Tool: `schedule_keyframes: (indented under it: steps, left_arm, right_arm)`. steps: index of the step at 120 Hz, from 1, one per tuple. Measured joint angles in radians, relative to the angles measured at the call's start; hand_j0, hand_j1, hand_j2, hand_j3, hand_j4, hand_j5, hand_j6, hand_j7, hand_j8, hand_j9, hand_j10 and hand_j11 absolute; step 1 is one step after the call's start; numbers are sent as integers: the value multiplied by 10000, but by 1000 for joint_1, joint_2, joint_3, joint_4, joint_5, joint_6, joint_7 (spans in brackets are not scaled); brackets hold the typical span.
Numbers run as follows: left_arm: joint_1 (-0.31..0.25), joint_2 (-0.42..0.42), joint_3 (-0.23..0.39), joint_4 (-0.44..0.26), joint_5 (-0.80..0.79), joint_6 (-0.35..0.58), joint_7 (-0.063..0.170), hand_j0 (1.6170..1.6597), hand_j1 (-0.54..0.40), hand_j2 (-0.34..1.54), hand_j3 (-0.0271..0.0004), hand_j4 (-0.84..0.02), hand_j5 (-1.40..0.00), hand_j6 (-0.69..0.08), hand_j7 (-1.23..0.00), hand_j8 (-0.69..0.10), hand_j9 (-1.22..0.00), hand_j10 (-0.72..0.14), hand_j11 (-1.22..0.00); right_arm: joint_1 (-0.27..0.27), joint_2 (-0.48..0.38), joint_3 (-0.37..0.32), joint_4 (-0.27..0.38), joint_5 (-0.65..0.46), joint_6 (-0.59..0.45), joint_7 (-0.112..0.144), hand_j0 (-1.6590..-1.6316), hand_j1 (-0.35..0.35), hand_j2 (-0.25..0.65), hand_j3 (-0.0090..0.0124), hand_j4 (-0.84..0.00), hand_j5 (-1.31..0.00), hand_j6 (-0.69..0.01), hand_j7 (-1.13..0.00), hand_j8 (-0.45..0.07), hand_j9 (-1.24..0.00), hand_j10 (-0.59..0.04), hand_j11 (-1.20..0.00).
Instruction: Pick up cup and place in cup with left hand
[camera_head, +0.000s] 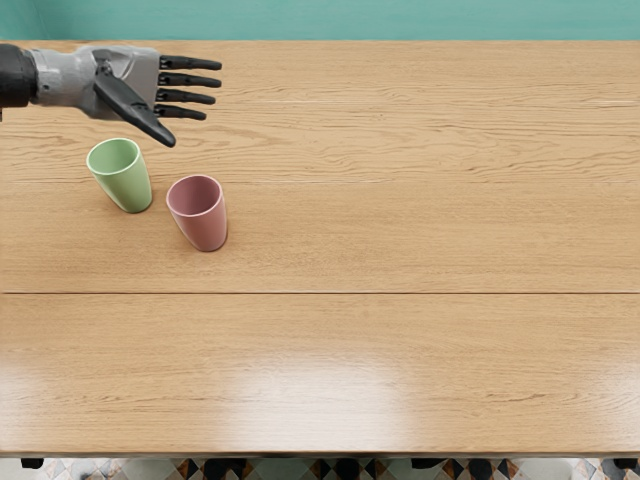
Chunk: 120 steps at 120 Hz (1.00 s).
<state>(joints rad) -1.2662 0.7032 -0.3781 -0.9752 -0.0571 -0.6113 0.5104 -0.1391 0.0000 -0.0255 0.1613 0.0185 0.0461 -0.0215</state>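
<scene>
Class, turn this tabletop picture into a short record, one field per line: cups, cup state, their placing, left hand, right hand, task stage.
cups: green cup, pink cup
cup state: both upright, mouths up, separate
placing: on the wooden table; pink to the picture's right of green and nearer its bottom edge
left hand: open, fingers spread, holding nothing, above the cups in the picture
right hand: not in view
task stage: neither cup inside the other

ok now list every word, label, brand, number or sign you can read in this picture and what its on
There are none: no writing, label, brand, number or sign shows on the green cup, the pink cup, the table or the left hand.
</scene>
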Motion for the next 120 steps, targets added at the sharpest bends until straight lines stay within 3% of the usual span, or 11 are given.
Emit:
schedule_keyframes:
  steps: [28, 38, 44, 63, 77, 96, 106, 120]
  left_arm:
    - [-25, -18, 1, 0, 144, 0, 16, 16581, 3370, 15, 0, -105, -130, -105, -130, -103, -129, -101, -129]
    - [-73, -22, 1, 0, 224, 0, 56, 16581, 3376, 16, 0, -102, -125, -102, -125, -100, -125, -98, -124]
    - [-102, -76, 1, 0, 297, 0, 73, 16581, 3381, 20, 0, -93, -121, -92, -121, -91, -121, -91, -121]
    - [-111, -146, 7, -3, 536, 0, 94, 16581, 3385, 21, 0, -98, -120, -99, -119, -97, -119, -94, -119]
    - [-134, -165, 93, -51, 652, 12, 99, 16581, 3393, 15, 0, -100, -110, -104, -109, -101, -108, -95, -108]
    - [-133, -136, 226, -187, 740, 183, 100, 16581, 3367, 23, 0, -129, -141, -136, -139, -133, -138, -124, -138]
    - [-126, -130, 259, -250, 764, 261, 100, 16581, 3252, 45, 0, -229, -268, -237, -266, -234, -265, -224, -264]
    - [-120, -139, 282, -286, 779, 332, 100, 16581, 2949, 98, 0, -485, -599, -494, -597, -491, -596, -480, -595]
  right_arm:
    - [3, 0, 0, 0, 0, 0, 0, -16581, -3286, -34, 0, -173, -222, -173, -222, -173, -222, -172, -222]
    - [4, 0, 0, -1, 0, 0, 0, -16581, -3287, -34, 0, -171, -221, -172, -221, -171, -221, -170, -221]
    - [4, 0, 0, -1, 0, 0, 0, -16581, -3285, -35, 0, -171, -222, -171, -222, -171, -222, -170, -222]
    - [4, 0, 0, -2, 0, 0, 0, -16581, -3286, -34, 0, -170, -221, -170, -221, -169, -221, -169, -221]
    - [4, 0, -1, -2, 0, 0, 0, -16581, -3287, -34, 0, -171, -221, -172, -220, -171, -220, -171, -220]
    - [4, 0, -1, -2, 0, 0, 0, -16581, -3287, -34, 0, -172, -221, -172, -221, -172, -221, -171, -221]
    - [4, 0, -1, -2, 0, 0, 0, -16581, -3287, -34, 0, -171, -221, -172, -221, -171, -221, -170, -221]
    - [4, 0, -1, -2, 0, 0, 0, -16581, -3288, -34, 0, -171, -220, -171, -220, -171, -220, -170, -220]
